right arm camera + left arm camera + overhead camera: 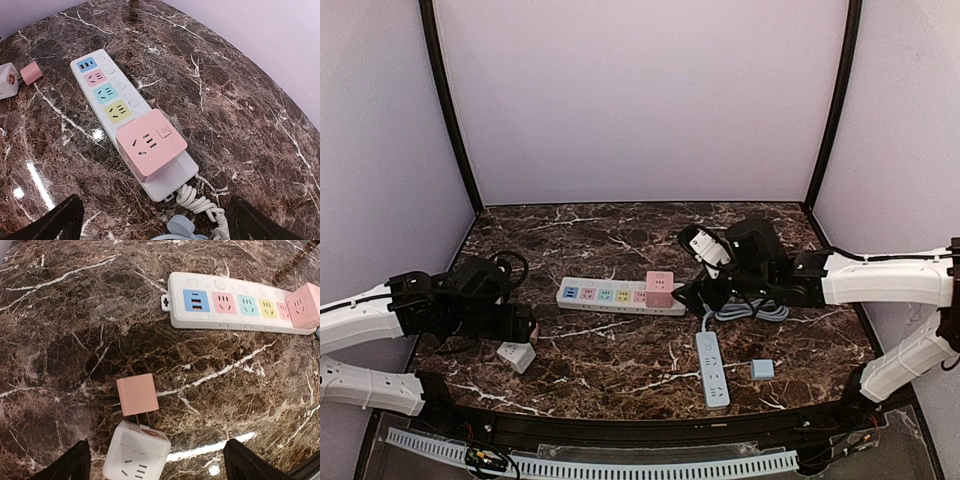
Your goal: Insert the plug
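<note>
Left fingers [70, 466] are spread wide and released, grasping nothing. Between them, touched by neither, the pink plug [137, 394] lies on the worktop [75, 340], its two prongs meeting a side face of a white cube [136, 458]; how deep they go I cannot tell. Beyond it lies the strip [230, 307] with its row of coloured sockets. Right fingers [55, 223] are likewise spread and released, hovering by the strip's cord end, where a pink cube [150, 143] sits on top. A coiled cord [200, 204] trails from that end. Toward the worktop's near edge lies a second strip [712, 370]
</note>
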Controlling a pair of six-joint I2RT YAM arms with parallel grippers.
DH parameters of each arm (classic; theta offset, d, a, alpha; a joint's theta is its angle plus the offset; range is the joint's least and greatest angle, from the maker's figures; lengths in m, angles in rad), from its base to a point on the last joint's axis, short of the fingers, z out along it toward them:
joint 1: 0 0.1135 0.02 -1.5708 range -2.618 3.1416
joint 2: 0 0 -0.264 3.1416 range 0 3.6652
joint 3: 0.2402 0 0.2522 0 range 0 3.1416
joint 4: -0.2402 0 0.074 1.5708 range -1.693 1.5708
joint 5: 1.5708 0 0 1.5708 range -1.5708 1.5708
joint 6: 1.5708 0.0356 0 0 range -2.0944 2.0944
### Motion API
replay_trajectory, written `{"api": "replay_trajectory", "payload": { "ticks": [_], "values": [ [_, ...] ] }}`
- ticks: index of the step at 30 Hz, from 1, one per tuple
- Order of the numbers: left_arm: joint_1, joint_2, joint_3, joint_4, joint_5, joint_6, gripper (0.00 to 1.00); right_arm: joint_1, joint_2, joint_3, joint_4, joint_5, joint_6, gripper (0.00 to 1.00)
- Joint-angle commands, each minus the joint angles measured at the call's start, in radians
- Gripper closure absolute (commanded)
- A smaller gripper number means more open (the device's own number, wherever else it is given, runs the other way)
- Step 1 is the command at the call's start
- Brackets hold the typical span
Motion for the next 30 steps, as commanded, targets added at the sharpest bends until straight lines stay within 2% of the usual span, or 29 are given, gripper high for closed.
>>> {"api": "replay_trajectory", "payload": {
  "ticks": [1, 9, 13, 22, 30],
  "values": [
    [-0.013, 0.017, 0.028, -0.150, 0.073, -0.047, 0.08, 0.012, -0.049, -0.034, 0.051, 0.001, 0.021, 0.01],
    [-0.031, 0.123, 0.028, -0.199, 0.067, -0.111, 0.06, 0.015, -0.085, -0.061, 0.063, -0.008, 0.028, 0.01],
    [-0.030, 0.155, 0.006, -0.157, 0.091, -0.104, 0.06, 0.017, -0.091, -0.074, 0.063, -0.013, 0.029, 0.01],
    [-0.029, 0.207, 0.023, -0.148, 0.041, -0.072, 0.06, 0.022, -0.094, -0.082, 0.064, -0.031, 0.033, 0.01],
    [-0.029, 0.285, 0.039, -0.112, 0.100, -0.035, 0.07, 0.026, -0.098, -0.096, 0.088, -0.031, 0.031, 0.01]
  ]
}}
